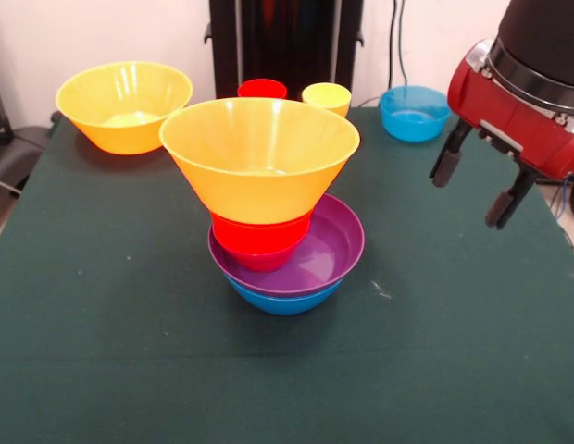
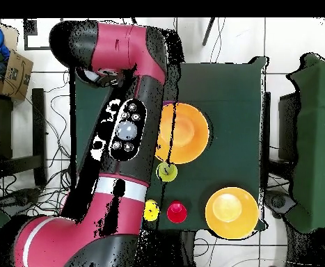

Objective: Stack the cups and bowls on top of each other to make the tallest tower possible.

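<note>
No writing was readable; the tower (image 1: 273,208) stood upright, rims up, while the end effector (image 1: 479,183) hung wide and empty at right.

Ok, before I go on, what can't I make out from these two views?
- Overhead: the arm lies across the picture's left, hiding the light-blue bowl and the hand.
- Overhead: the top yellow bowl covers the tower's lower layers.
- Front: that bowl hides the inside of the red bowl, so anything nested there cannot be told.
- Front: the arm is cut off by the top right edge.
</note>
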`<action>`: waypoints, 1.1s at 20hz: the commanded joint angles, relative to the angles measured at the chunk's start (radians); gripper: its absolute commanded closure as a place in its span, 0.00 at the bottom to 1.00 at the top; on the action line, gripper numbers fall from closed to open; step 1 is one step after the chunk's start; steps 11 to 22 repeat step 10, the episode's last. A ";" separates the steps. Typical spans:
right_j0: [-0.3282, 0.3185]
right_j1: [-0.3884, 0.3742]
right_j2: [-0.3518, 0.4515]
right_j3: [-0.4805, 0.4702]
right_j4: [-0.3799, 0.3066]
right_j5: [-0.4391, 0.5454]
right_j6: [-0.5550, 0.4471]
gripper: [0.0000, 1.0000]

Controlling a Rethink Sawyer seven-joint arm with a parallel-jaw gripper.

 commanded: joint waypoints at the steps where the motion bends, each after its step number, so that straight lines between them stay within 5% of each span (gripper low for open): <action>1: -0.023 -0.010 0.085 0.120 -0.049 -0.056 0.034 0.00; 8: -0.037 0.030 0.079 0.048 -0.050 -0.022 0.030 0.00; 22: -0.039 0.031 0.082 0.051 -0.053 -0.023 0.019 0.00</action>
